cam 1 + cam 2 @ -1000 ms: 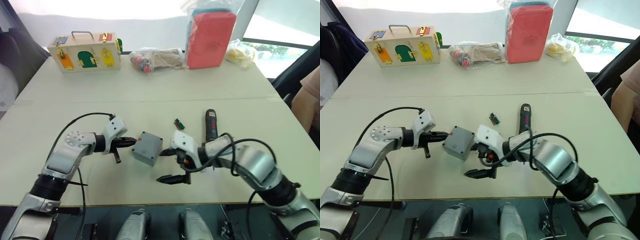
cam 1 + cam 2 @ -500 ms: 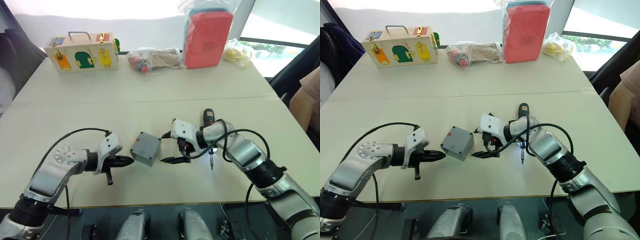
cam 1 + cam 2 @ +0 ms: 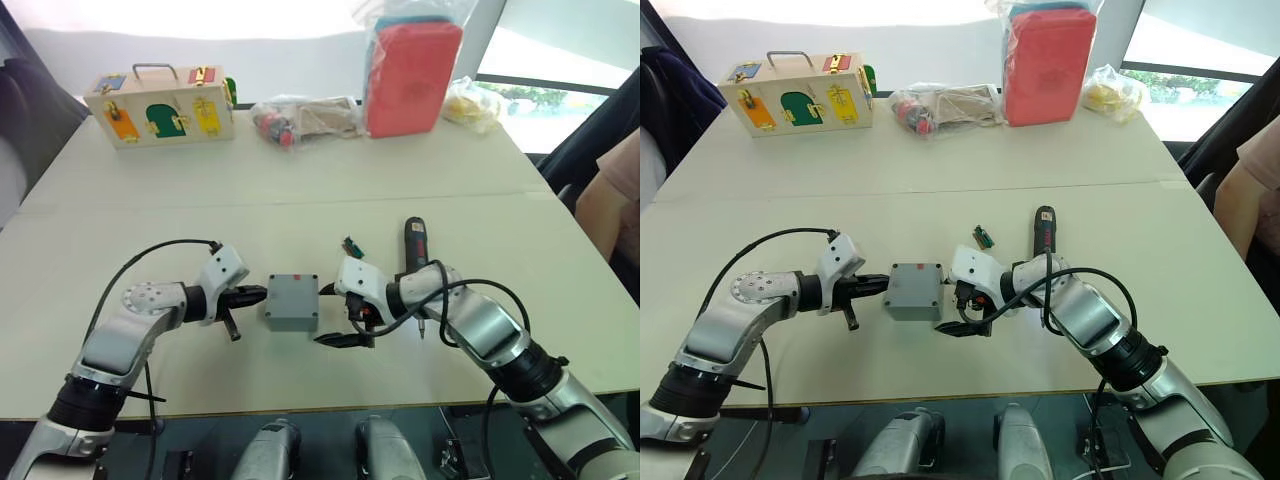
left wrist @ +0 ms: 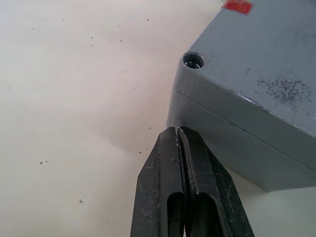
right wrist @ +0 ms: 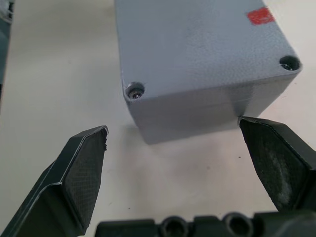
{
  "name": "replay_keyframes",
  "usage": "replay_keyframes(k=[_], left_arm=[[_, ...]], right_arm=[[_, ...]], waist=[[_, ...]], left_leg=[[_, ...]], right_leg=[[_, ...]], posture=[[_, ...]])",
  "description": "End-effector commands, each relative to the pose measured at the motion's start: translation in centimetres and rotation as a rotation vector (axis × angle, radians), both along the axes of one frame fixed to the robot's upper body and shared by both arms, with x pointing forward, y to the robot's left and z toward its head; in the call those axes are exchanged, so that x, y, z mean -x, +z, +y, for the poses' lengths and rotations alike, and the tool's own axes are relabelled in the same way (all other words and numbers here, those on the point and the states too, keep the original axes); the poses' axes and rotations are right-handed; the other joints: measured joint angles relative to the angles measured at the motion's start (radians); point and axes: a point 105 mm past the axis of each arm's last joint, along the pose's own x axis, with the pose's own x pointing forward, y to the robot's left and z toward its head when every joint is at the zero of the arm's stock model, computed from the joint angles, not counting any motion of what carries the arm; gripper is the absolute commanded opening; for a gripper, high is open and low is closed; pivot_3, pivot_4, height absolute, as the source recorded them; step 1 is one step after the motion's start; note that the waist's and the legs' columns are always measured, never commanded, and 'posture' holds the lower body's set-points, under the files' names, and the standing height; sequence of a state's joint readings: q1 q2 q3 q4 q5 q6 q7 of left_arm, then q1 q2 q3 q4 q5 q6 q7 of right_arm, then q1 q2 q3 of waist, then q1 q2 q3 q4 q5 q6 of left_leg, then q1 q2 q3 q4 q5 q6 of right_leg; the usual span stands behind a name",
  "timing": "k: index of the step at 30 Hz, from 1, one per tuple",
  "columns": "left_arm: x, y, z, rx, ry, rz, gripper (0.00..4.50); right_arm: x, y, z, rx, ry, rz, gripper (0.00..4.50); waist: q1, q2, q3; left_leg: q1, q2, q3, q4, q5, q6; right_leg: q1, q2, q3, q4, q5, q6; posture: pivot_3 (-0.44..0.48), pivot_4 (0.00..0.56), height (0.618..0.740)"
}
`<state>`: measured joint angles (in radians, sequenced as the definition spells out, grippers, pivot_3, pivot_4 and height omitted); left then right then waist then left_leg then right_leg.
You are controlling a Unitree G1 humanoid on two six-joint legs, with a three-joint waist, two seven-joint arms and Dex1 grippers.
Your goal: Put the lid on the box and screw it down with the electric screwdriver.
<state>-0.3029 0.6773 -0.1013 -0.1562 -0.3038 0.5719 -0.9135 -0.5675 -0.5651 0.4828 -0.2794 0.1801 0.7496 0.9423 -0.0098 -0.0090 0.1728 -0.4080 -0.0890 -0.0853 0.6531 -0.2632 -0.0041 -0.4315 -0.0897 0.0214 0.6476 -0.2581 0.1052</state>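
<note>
Lid (image 5: 197, 54) sits on box (image 3: 291, 312) | left gripper (image 4: 183, 143) pressed together at its corner | right gripper (image 5: 177, 163) spread beside it | risk: a nudge skews lid before electric screwdriver (image 3: 415, 246) arrives

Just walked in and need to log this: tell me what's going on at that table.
The robot has the grey box between its two grippers on the table, lid already seated on top. The left gripper, fingers shut, sits at one side; the right gripper, fingers open, faces the other side. The electric screwdriver lies unheld on the table beyond the right arm, so the screws aren't driven yet.
</note>
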Motion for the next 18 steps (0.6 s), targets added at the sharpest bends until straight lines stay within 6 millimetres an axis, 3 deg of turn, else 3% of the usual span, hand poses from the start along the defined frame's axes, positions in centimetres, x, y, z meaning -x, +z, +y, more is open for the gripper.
replay_keyframes(k=[1, 6, 9, 12, 15, 18], left_arm=[[0.1, 1.2, -0.9, 0.012, -0.061, -0.048, 0.0], [0.6, 2.1, 0.7, -0.036, -0.079, -0.031, 0.0], [0.6, 4.7, 1.3, 0.012, -0.083, -0.061, 0.0], [0.7, 7.3, 1.0, 0.095, -0.091, -0.086, 0.0], [0.1, 9.9, 0.1, 0.193, -0.087, -0.126, 0.0], [-0.2, 10.2, -1.1, 0.208, -0.101, -0.12, 0.0]], right_arm=[[0.5, 1.7, 0.6, -0.047, 0.013, -0.054, 4.47], [0.8, 4.1, -1.1, -0.076, -0.017, -0.071, 4.47], [0.8, 6.6, -2.6, -0.173, -0.066, -0.089, 4.47], [-0.2, 7.8, -3.8, -0.249, -0.164, -0.086, 4.47], [-3.0, 7.8, -5.1, -0.289, -0.325, -0.091, 4.47], [-5.4, 6.0, -5.5, -0.249, -0.423, -0.104, 4.47]], waist=[[0.0, 0.0, 0.0], [-0.001, 0.0, 0.0], [0.0, 0.0, 0.0], [0.002, 0.0, 0.0], [0.0, 0.0, 0.0], [-0.003, 0.0, 0.0]], left_leg=[[0.0, 0.0, 0.0, 0.0, 0.0, 0.0], [0.0, 0.0, 0.0, 0.0, 0.0, 0.0], [0.0, 0.0, 0.0, 0.0, -0.001, 0.003], [0.0, 0.0, -0.001, 0.0, -0.002, 0.004], [0.0, 0.0, -0.001, 0.0, -0.002, 0.003], [0.0, 0.0, 0.0, 0.001, 0.0, 0.0]], right_leg=[[0.0, 0.0, 0.0, 0.0, 0.0, 0.0], [0.0, 0.0, 0.0, 0.0, 0.0, 0.0], [0.0, 0.0, 0.0, 0.0, 0.0, 0.0], [0.0, 0.0, 0.0, 0.0, 0.0, 0.0], [0.001, 0.0, 0.0, 0.0, 0.0, 0.0], [0.001, 0.0, 0.0, 0.001, 0.0, 0.0]], posture=[[0.0, 0.15, 0.74], [0.0, 0.15, 0.74], [0.0, 0.15, 0.74], [0.0, 0.15, 0.74], [0.0, 0.15, 0.74], [0.0, 0.15, 0.74]])
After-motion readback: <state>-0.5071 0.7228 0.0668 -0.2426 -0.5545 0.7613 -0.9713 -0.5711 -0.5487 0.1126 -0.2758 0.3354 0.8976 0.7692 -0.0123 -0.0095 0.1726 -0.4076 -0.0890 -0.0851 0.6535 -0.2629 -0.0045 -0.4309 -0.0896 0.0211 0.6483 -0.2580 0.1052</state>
